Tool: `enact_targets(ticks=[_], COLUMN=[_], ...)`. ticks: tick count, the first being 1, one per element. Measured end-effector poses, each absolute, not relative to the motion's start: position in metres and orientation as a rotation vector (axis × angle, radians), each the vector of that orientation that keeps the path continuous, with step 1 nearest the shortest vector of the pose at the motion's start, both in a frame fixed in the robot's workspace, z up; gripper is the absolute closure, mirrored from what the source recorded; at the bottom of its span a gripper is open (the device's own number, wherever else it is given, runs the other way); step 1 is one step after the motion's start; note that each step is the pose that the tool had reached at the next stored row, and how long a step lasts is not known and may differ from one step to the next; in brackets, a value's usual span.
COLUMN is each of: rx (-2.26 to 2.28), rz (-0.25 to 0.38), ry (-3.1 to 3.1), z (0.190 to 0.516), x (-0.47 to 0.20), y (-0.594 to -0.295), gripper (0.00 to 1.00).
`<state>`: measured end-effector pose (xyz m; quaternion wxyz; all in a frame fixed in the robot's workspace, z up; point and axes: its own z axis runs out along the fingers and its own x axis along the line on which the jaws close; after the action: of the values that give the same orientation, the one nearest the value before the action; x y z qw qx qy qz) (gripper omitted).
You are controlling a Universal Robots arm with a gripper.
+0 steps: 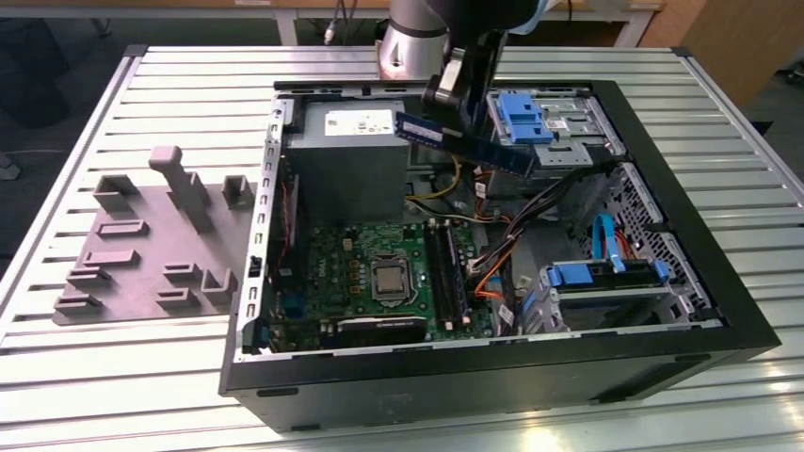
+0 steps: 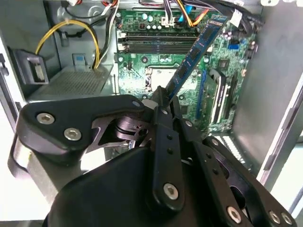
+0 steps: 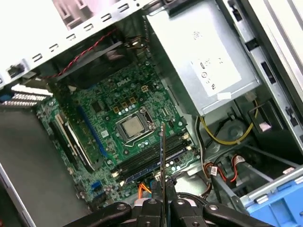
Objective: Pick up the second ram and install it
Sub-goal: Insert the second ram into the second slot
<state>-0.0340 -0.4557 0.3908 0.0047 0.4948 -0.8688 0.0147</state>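
Silver slatted table; ram in gripper

Blue second ram — green motherboard.

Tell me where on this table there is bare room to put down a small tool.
Bare slats of the table lie in front of the grey holder tray and at the exterior view's right of the computer case. Inside it is crowded: cables, blue drive cages, and the jaws holding the second ram above them.
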Motion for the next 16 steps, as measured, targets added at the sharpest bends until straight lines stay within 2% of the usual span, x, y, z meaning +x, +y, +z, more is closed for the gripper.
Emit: enact_targets(ticks=[16], rx=[1.148], rz=[0.045], ry=[-2.909], z=[0.3865], x=[-0.0340], y=[-0.4557], gripper=[0.86])
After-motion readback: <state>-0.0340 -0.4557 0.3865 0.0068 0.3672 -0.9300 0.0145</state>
